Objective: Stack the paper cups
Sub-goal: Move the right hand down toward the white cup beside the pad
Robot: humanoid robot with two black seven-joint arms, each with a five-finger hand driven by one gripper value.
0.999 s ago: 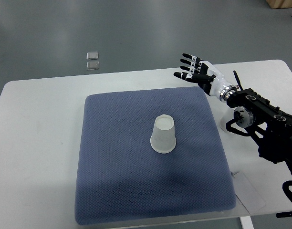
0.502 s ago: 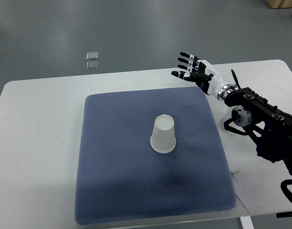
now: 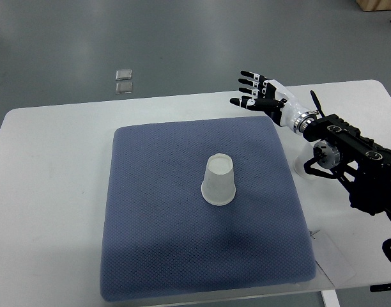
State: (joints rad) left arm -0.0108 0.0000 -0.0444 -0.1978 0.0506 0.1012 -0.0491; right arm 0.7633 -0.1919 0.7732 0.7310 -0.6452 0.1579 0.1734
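Note:
A white paper cup point(image 3: 219, 180) stands upside down near the middle of the blue mat point(image 3: 151, 236); whether it is one cup or a stack I cannot tell. My right hand point(image 3: 255, 93) hovers over the table's far edge, up and to the right of the cup, well apart from it. Its fingers are spread and hold nothing. The right arm point(image 3: 349, 150) enters from the right edge. A second white cup point(image 3: 301, 164) shows partly behind that arm, right of the mat. No left arm is visible.
The mat lies on a white table point(image 3: 48, 179). Two small clear squares point(image 3: 124, 81) lie on the grey floor beyond the table. A white sheet point(image 3: 333, 256) lies at the table's front right corner.
The right hand has hardly moved, staying open. The cup on the mat has not moved.

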